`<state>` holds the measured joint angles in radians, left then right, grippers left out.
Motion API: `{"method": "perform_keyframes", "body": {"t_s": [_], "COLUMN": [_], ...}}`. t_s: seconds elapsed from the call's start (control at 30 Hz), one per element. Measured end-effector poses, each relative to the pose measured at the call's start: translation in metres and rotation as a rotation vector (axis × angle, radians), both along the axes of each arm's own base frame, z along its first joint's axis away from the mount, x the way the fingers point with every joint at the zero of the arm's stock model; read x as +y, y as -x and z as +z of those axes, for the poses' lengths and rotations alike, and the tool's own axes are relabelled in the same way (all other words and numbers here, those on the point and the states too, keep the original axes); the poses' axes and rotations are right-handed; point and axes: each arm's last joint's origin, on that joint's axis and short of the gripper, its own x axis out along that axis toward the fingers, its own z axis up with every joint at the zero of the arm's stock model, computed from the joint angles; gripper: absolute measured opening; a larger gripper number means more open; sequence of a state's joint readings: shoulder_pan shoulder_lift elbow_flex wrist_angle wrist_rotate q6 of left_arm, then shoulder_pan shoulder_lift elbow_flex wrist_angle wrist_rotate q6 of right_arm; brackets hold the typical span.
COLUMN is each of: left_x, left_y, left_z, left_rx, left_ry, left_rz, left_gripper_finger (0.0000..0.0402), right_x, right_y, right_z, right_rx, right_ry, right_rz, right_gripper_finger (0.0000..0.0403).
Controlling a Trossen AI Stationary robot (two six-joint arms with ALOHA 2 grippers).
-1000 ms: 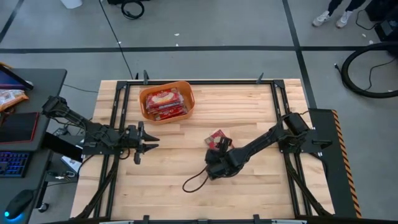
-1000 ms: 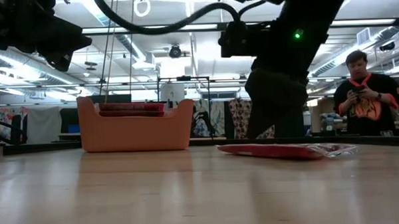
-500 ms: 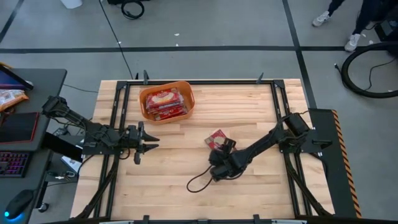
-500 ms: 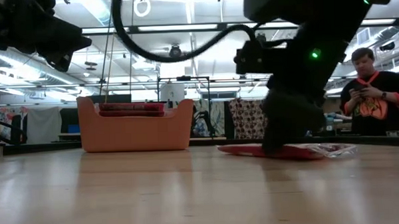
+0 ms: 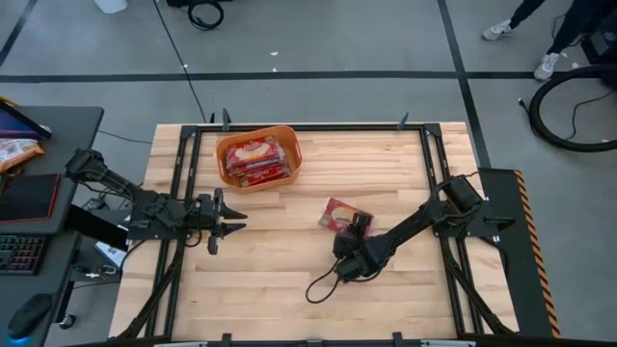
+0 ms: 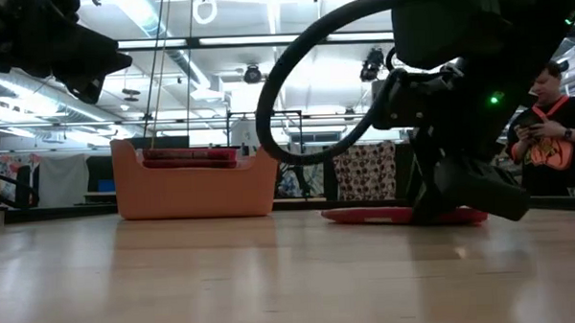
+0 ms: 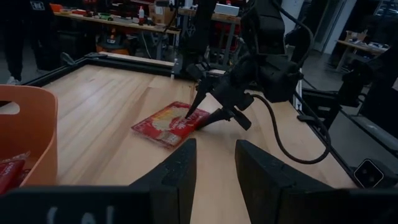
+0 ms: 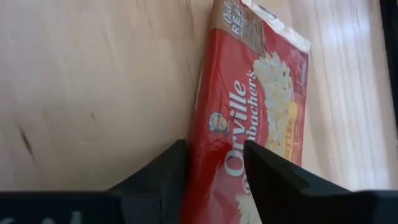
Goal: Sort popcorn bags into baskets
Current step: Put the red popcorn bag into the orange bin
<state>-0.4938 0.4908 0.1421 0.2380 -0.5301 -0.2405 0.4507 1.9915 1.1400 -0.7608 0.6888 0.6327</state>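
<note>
One red popcorn bag (image 5: 337,212) lies flat on the wood right of the table's middle; it also shows as the bag (image 7: 166,123) and as the bag (image 8: 255,106). My right gripper (image 5: 356,225) is open and slants down onto the bag's near-right end, straddling one long edge. The orange basket (image 5: 257,157) stands near the far edge, left of centre, with several red bags (image 5: 256,160) stacked inside. My left gripper (image 5: 234,221) hovers open at the table's left side, clear of everything. My right gripper comes down slanting from the table's near-right side with open fingers. One fingertip (image 7: 189,114) rests on the bag's top face near its end. The other fingertip (image 8: 165,171) stands on the wood beside the long edge (image 8: 200,118). The bag lies flat on the table.
A black cable loop (image 5: 323,286) from the right arm hangs above the wood near the bag. Black frame rails (image 5: 188,183) run along the table's left, right and far sides. Bare wood (image 5: 289,198) lies between bag and basket. A person (image 6: 550,124) stands beyond the table.
My right gripper has moved toward the table's right edge and dropped lower, uncovering more of the bag in the high view. The cable loop has swung along with it. My left arm has stayed put.
</note>
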Motion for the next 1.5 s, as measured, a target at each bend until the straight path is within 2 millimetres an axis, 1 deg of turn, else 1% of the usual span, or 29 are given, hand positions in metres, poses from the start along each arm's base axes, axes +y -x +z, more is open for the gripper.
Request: {"method": "perform_keyframes", "body": {"t_s": [0.17, 0.33, 0.6, 0.7, 0.83, 1.17, 1.3, 1.5], "left_x": [0.000, 0.000, 0.000, 0.000, 0.000, 0.000, -0.001, -0.001], "left_y": [0.000, 0.000, 0.000, 0.000, 0.000, 0.001, 0.007, 0.021], "left_z": [0.000, 0.000, 0.000, -0.001, -0.001, 0.000, 0.009, 0.016], "left_rx": [0.000, 0.000, 0.001, 0.005, 0.013, 0.005, -0.072, -0.132], "left_ry": [0.000, 0.000, -0.001, -0.003, -0.007, -0.014, -0.052, -0.077], "left_rz": [0.000, 0.000, 0.000, 0.000, 0.000, -0.002, -0.045, -0.109], "left_gripper_finger": [0.0117, 0.0117, 0.0117, 0.0117, 0.0117, 0.0117, 0.0117, 0.0117], "right_x": [0.000, 0.000, 0.000, 0.001, 0.006, 0.018, 0.022, 0.027], "right_y": [0.001, 0.001, 0.002, 0.000, -0.011, -0.043, -0.053, -0.064], "right_z": [-0.001, -0.001, -0.002, 0.002, 0.019, 0.065, 0.083, 0.106], "right_rx": [0.057, 0.071, 0.083, 0.085, 0.064, -0.025, -0.066, -0.127], "right_ry": [0.003, -0.012, -0.016, -0.018, -0.007, 0.074, 0.119, 0.150], "right_rz": [0.052, 0.060, 0.059, 0.056, 0.063, 0.181, 0.219, 0.245], "right_gripper_finger": [0.0139, 0.0104, 0.0019, 0.0010, 0.0012, 0.0007, 0.0007, 0.0007]}}
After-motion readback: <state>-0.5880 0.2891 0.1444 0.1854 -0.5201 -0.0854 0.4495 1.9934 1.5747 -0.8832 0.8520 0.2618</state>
